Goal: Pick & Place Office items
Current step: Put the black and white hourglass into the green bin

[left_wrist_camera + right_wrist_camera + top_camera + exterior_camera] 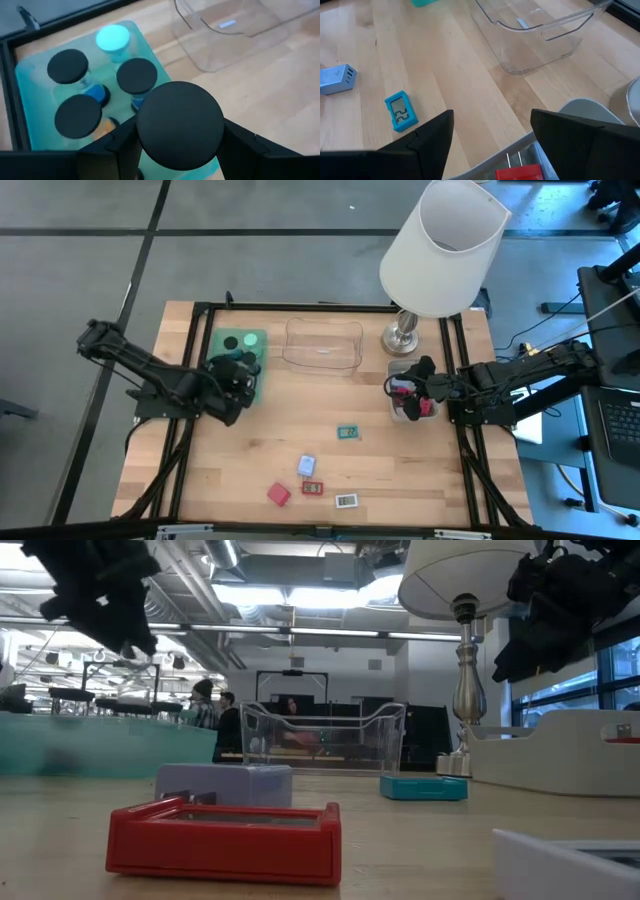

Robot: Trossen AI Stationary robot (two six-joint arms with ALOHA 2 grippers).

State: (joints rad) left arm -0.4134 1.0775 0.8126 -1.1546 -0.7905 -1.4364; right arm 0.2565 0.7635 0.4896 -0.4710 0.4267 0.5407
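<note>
**Left arm over green tray, cylinder in grip**

Left gripper [172, 150] clenched on black cylinder [179, 125] above green tray [252, 385], near table's back-left edge. Right gripper [490, 132] released over grey tray [397, 368]. Bare wood mid-table; loose items [311, 478] lie toward front.

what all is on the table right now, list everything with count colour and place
green tray: one, far left of table, under the left hand
black cylinders: three standing in the green tray, black tops
green disc: one, pale green, in the green tray
clear tray: one, far middle, looks empty
lamp: one, white shade, silver base, far right
grey tray: one, right side, red item inside
teal rectangle: one, table centre
blue-grey block: one, near middle
red blocks: two, near edge
white rectangle: one, near edge
left hand: above the green tray, shut on a black-topped cylinder
right hand: open, above the grey tray
</note>
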